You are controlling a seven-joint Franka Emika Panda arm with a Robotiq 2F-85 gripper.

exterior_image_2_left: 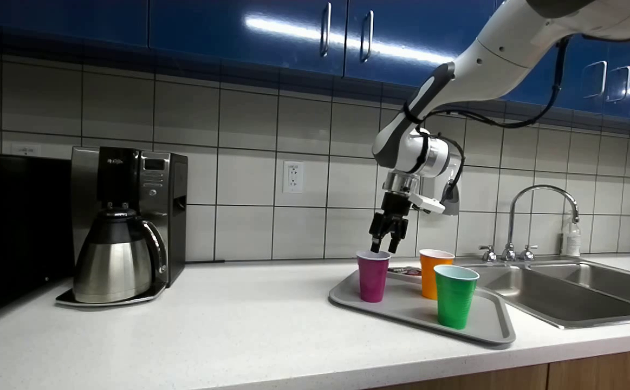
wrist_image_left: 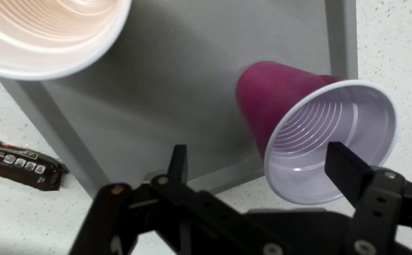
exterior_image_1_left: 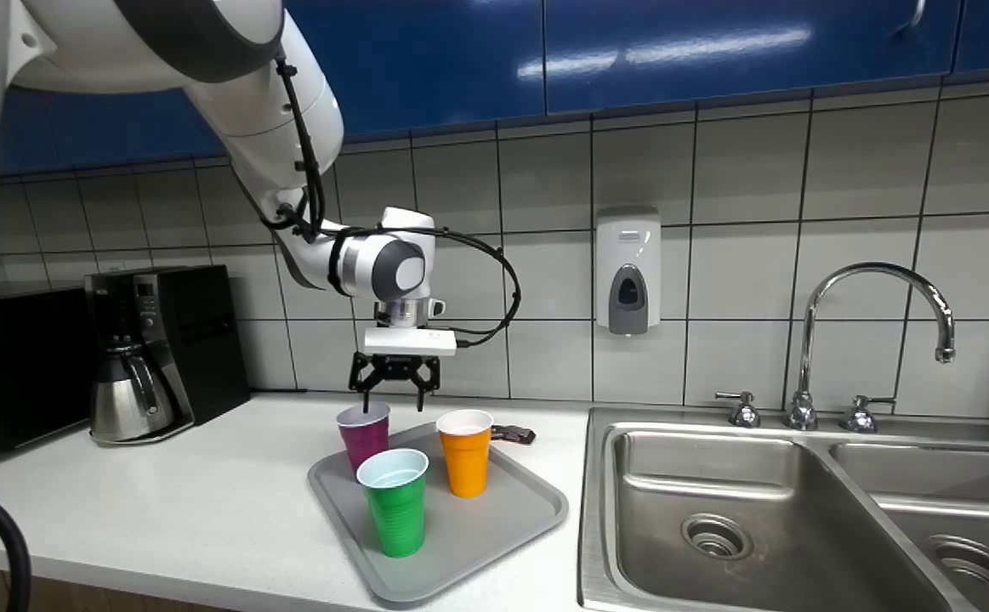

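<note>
From where I stand, far to the left, a coffee maker (exterior_image_1_left: 201,340) with its steel carafe (exterior_image_1_left: 124,414) backs onto the tiled wall (exterior_image_1_left: 545,357), and a broad stretch of white countertop (exterior_image_1_left: 222,480) runs from there to the gray tray (exterior_image_1_left: 481,527). Just inside the tray's left corner stands a purple cup (exterior_image_1_left: 366,442), upright, close to both edges there. The gripper (exterior_image_1_left: 395,403) hangs just above and a little to its right, fingers spread wide: one tip is right at the cup's mouth, and I can't tell whether it dips below the rim, while the other is outside the cup. Next comes a green cup (exterior_image_1_left: 398,512), upright, near the tray edge that faces into the room. Then an orange cup (exterior_image_1_left: 465,463), upright too, with gray tray surface showing between it and each of the others. Past it, toward the wall, a wrapped candy bar (exterior_image_1_left: 513,434) lies on the countertop just beside the tray's edge. A narrow strip of countertop separates the tray's right corner from the rim of the double-bowl sink (exterior_image_1_left: 598,510); a gooseneck faucet (exterior_image_1_left: 805,365) rises behind the bowls.
</note>
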